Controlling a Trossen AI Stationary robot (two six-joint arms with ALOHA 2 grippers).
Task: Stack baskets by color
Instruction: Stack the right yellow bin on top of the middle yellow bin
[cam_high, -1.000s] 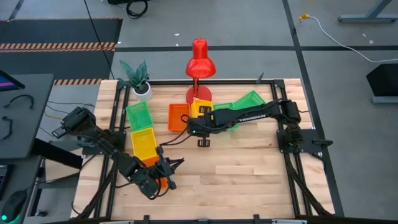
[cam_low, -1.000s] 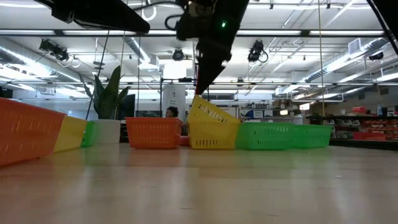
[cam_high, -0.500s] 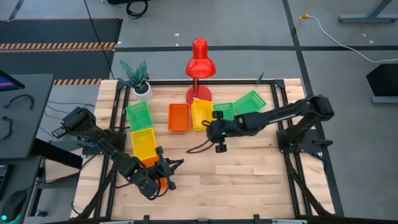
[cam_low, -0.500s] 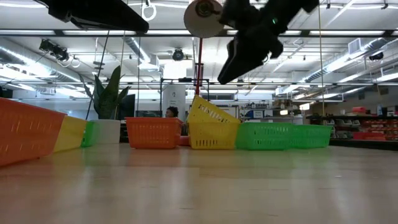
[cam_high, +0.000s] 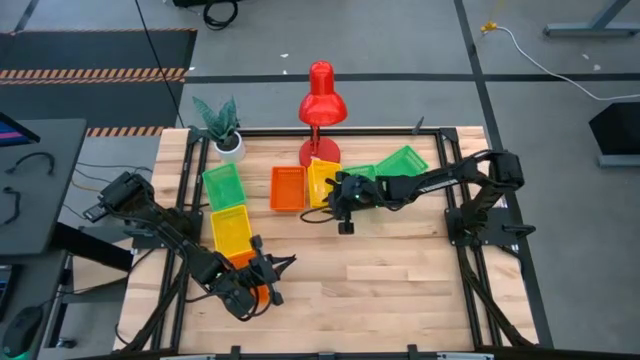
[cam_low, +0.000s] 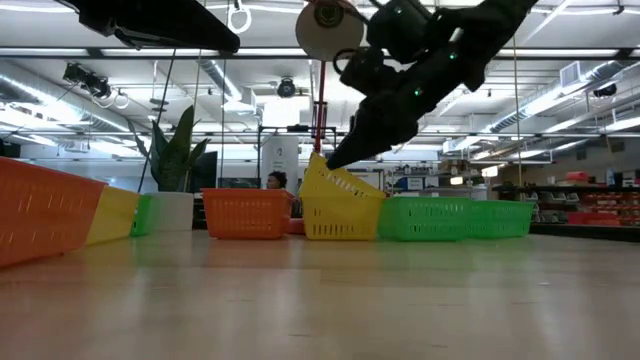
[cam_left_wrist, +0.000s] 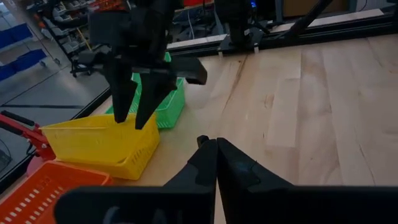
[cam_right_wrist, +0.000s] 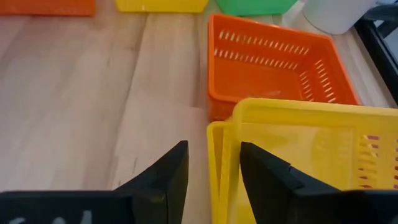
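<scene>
Two yellow baskets (cam_high: 322, 182) sit at the table's middle back, one tilted inside the other (cam_low: 340, 190). An orange basket (cam_high: 287, 188) lies to their left and two green baskets (cam_high: 400, 162) to their right. My right gripper (cam_right_wrist: 212, 149) is open, slanting down at the yellow pair's near end. A green (cam_high: 222, 183), a yellow (cam_high: 230, 228) and an orange basket (cam_high: 243, 260) lie in a row at the left. My left gripper (cam_left_wrist: 216, 144) is shut with nothing between its fingers, above the row's near end. My right gripper's open fingers (cam_right_wrist: 261, 168) stand on either side of the near end wall (cam_right_wrist: 219, 155) of the yellow baskets, slanting down from the table's right. I cannot tell whether a finger touches the wall.
A red desk lamp (cam_high: 320, 95) stands at the far edge just behind the yellow baskets. A potted plant (cam_high: 222, 125) stands at the far left corner. Bare wood (cam_high: 400, 290) stretches across the near right of the table.
My right gripper has tipped from pointing straight down to a slant. It swung up and toward the right edge, then came back down to the yellow baskets' near end. It has stayed open, and the baskets have not moved.
</scene>
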